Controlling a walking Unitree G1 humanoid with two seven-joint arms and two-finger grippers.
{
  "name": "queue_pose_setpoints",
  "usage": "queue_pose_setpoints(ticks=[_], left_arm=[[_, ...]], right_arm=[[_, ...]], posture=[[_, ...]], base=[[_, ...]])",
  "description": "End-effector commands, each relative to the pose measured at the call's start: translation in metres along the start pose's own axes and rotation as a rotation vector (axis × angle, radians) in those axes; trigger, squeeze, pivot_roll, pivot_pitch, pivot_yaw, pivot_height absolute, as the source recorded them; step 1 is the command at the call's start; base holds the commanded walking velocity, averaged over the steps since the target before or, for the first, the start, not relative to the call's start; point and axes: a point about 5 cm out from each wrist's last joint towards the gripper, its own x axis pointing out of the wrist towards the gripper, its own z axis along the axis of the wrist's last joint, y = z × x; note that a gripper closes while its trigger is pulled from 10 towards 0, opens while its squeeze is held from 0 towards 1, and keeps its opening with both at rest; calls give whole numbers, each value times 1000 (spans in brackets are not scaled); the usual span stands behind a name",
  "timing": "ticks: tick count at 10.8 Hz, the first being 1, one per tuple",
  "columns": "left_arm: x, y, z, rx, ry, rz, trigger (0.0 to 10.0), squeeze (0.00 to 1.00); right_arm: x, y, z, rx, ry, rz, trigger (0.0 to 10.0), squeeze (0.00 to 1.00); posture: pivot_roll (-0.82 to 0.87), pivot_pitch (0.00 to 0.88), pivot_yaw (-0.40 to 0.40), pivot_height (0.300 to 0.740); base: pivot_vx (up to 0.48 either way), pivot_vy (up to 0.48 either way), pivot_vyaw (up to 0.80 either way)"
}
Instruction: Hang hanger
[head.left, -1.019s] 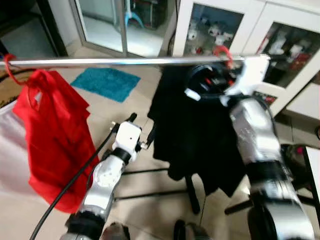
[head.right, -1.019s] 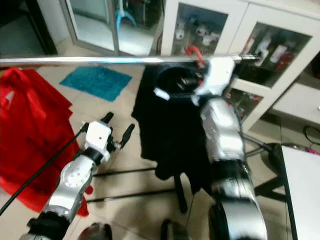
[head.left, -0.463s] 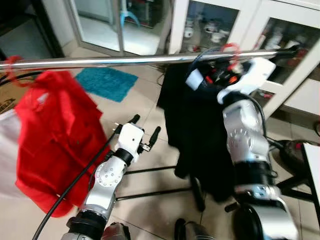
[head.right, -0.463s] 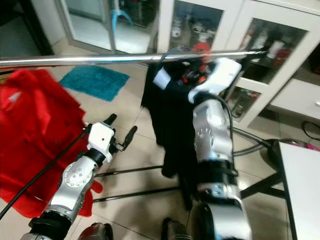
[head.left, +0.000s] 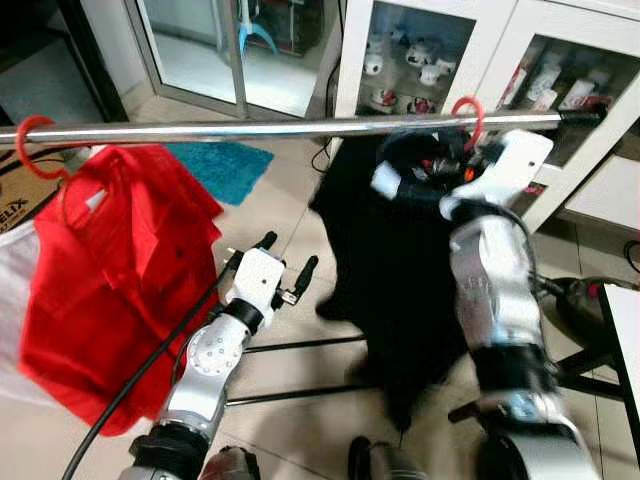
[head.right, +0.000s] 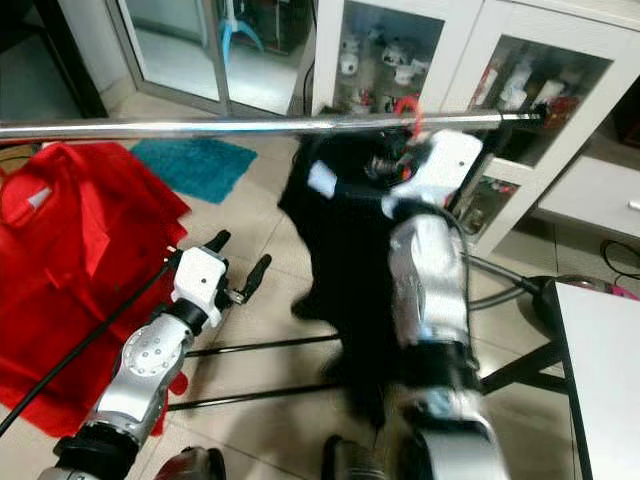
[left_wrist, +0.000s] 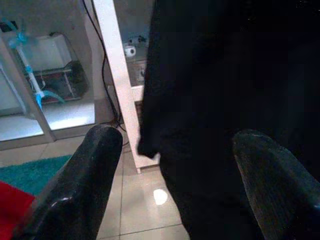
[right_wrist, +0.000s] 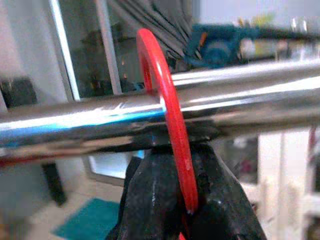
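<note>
Glossy metal rail (right_wrist: 100, 120), red plastic hook (right_wrist: 167, 110)

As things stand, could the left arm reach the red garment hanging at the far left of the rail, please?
Probably yes. The left gripper is open and holds nothing, the red garment hangs just to its left, and nothing stands between them; the black garment is on its other side.

**Right arm up, left arm low**

Your right gripper (right_wrist: 175, 210) is reaching high, fingers pinching closed. Your left gripper (head.left: 285, 268) is hovering low at mid-height, forearm angling forward, fingers (left_wrist: 85, 185) spreading wide apart, gripping nothing.
</note>
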Motion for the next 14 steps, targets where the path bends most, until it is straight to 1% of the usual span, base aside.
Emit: queue_pose_setpoints(ticks=[1, 3, 4, 5, 6, 7, 9, 10, 11, 12, 13, 14], left_arm=[[-2, -2, -3, 0, 8, -6, 10000, 0], [-2, -3, -3, -2, 10, -7, 10000, 0], [-2, -3, -3, -1, 10, -7, 10000, 0], [-3, -3, -3, 3, 10, -9, 10000, 0], [-3, -4, -4, 6, 11, -12, 10000, 0], [-3, -5, -4, 9, 12, -14, 10000, 0], [-3, -5, -4, 13, 12, -17, 10000, 0], [-3, -6, -4, 13, 12, -18, 10000, 0], [-3, -7, -4, 13, 12, -20, 10000, 0], [-4, -8, -5, 14, 13, -21, 10000, 0], [-3, -9, -5, 15, 13, -21, 10000, 0], [-4, -10, -5, 14, 13, -21, 10000, 0]], right_arm=[[4, 13, 29, -87, -157, 75, 0, 0], [-13, 16, 7, -164, -117, 96, 0, 0], [-18, 16, 2, -200, -120, 82, 0, 0], [-24, 17, 2, -289, -167, 62, 0, 0], [-23, 21, 14, -394, -259, 54, 0, 0], [-20, 22, 24, -473, -339, 34, 0, 0], [-18, 24, 34, -592, -431, 23, 0, 0], [-18, 25, 36, -632, -460, 8, 0, 0], [-11, 17, 37, -535, -421, -74, 0, 0], [-4, 17, 42, -415, -403, -111, 0, 0], [1, 16, 46, -348, -394, -135, 0, 0], [8, 18, 41, -181, -324, -129, 0, 0]], posture=[[-27, 95, -34, 740], [-30, 97, -36, 740], [-32, 99, -37, 740], [-32, 101, -36, 740], [-34, 104, -33, 740], [-35, 105, -31, 740], [-39, 109, -32, 740], [-41, 111, -32, 740], [-42, 114, -34, 740], [-44, 114, -35, 740], [-42, 113, -38, 740], [-42, 113, -40, 740]], base=[[0, 0, 0], [0, 0, 0], [0, 0, 0], [0, 0, 0], [0, 0, 0], [0, 0, 0], [0, 0, 0], [0, 0, 0], [0, 0, 0], [0, 0, 0], [0, 0, 0], [0, 0, 0]])
